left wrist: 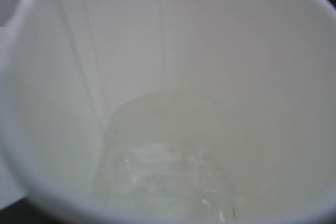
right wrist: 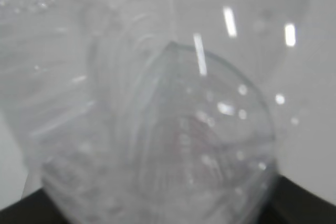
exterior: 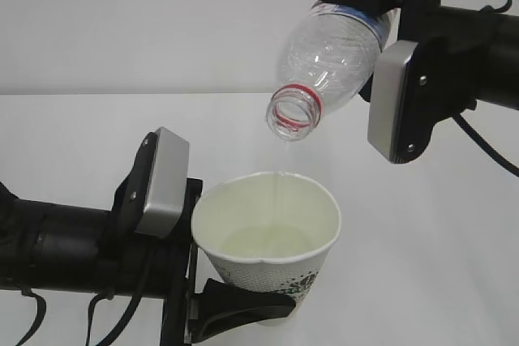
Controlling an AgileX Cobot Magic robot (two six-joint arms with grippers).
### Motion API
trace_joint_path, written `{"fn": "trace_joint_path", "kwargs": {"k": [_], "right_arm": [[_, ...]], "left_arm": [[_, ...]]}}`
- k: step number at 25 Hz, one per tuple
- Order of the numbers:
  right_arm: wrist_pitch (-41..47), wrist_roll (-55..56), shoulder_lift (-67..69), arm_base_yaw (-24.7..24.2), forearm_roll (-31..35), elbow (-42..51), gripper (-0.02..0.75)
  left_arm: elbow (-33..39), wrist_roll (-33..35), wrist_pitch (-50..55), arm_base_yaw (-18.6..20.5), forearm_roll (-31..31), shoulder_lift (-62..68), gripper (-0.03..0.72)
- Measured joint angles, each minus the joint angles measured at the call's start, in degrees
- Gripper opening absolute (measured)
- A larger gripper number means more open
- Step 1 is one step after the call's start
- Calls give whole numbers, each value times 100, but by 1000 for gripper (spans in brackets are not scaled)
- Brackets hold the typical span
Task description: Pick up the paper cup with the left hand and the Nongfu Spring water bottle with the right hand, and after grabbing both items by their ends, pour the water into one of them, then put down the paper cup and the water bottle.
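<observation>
A: Left side first. Why's the left hand point(exterior: 235, 301) so low on the paper cup point(exterior: 272, 237)?

B: Jaws are closed round the cup's base end, one black finger point(exterior: 243, 301) visible across the front near the bottom. Judging by it, holding low keeps the rim free for the pour. Cup's upright, maybe a hair tilted, mouth right under the bottle neck.

A: Material?

B: Thin white paper, tapered, rolled rim, dark green print low on the side. Rim's squeezed a bit out of round, so it's soft; too hard a grip would prob buckle it. Inside is cream-white w/ a vertical seam, per the left wrist view.

A: The water point(exterior: 272, 241)?

B: Pale pool in the bottom, bubbly in the wrist view. A thin clear stream drops from the bottle mouth into the cup.

A: Now the right.

B: The right hand point(exterior: 381, 6) is shut on the Nongfu Spring water bottle point(exterior: 328, 62) at its bottom end, up top right. Bottle's tipped neck-down toward the cup, mouth above the rim, not touching. Looks nearly empty.

A: Bottle build?

B: Clear ribbed plastic, red neck ring, no cap, red label near the gripper. Right wrist view shows only blurred plastic w/ droplets and glare. Smooth and crushable, I'd guess.
</observation>
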Motion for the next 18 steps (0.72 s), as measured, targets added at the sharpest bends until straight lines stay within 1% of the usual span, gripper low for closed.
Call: {"fn": "trace_joint_path", "kwargs": {"k": [18], "right_arm": [[0,-103,0,0,10,0,442]], "left_arm": [[0,0,0,0,0,0,492]]}}
